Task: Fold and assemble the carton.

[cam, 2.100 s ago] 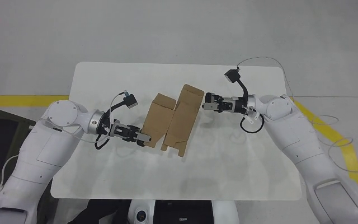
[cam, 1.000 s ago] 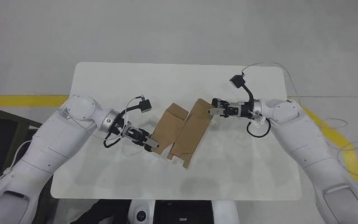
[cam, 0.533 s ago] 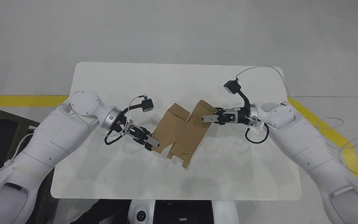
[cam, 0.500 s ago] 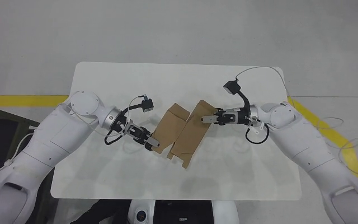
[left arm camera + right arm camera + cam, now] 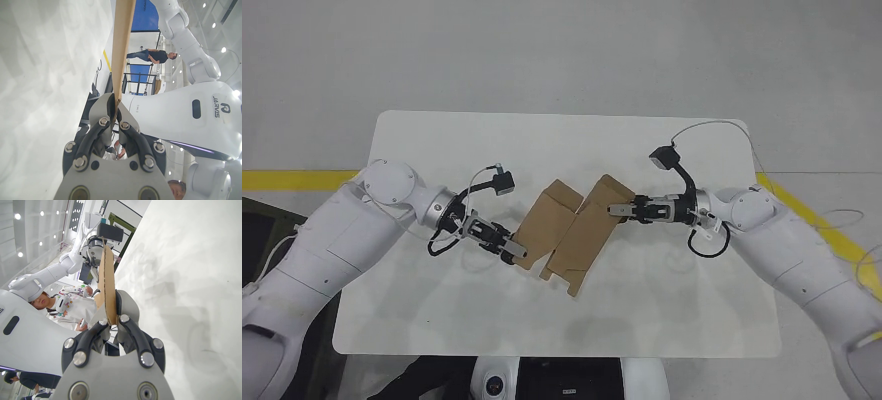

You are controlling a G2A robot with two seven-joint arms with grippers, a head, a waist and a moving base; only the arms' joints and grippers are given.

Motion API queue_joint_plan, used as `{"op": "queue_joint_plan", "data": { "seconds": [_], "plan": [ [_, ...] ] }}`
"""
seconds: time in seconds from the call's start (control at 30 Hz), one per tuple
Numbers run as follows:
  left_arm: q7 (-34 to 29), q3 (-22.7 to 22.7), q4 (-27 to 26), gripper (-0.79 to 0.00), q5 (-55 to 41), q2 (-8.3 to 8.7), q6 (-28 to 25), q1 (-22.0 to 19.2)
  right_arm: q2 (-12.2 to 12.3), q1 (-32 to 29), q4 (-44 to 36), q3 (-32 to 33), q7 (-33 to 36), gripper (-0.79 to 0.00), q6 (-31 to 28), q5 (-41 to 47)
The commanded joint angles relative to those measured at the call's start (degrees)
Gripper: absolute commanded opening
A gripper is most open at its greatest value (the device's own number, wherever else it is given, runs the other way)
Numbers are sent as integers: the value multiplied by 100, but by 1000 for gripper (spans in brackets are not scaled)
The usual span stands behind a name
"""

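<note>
A flattened brown carton (image 5: 567, 232) is held above the middle of the white table (image 5: 442, 140), tilted, with flaps at both ends. My left gripper (image 5: 514, 254) is shut on the carton's corner at its near left end; the left wrist view shows the cardboard edge (image 5: 121, 47) pinched between the fingers (image 5: 100, 109). My right gripper (image 5: 615, 210) is shut on the carton's far right end. In the right wrist view the corrugated edge (image 5: 107, 285) sits clamped in that gripper (image 5: 111, 317), with the left gripper (image 5: 93, 266) beyond it.
The table has bare white surface all around the carton. A yellow floor line (image 5: 292, 180) runs past the table on both sides. A thin cable (image 5: 712, 125) loops over the right arm near the far right corner.
Over two seconds my left arm turned the carton clockwise and shifted it right. In the last half second it moved slightly further; my left grip held, and my right gripper just shut.
</note>
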Motion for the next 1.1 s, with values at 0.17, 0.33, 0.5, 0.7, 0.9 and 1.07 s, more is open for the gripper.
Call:
{"op": "queue_joint_plan", "data": {
  "seconds": [0.17, 0.33, 0.5, 0.7, 0.9, 1.07],
  "plan": [
    [586, -184, 402, 0, 116, 75, -581, -3, -22, 117, 310, 15, 151, -785, 151, 457],
    [983, -338, 743, 0, 83, 87, -977, 70, -100, 176, 562, 124, 232, -785, 233, 803],
    [1343, -475, 889, 0, -3, 54, -1147, 211, -223, 223, 834, 217, 174, -785, 272, 919],
    [2112, -604, 505, 0, 188, 17, -930, 429, -363, 183, 930, 296, -277, -785, 416, 767],
    [2767, -710, 117, 0, 480, -27, -695, 604, -458, 98, 827, 414, -522, -785, 491, 671],
    [2985, -790, -56, 0, 575, -77, -523, 664, -485, 65, 795, 554, -588, -785, 578, 453]
  ]
}}
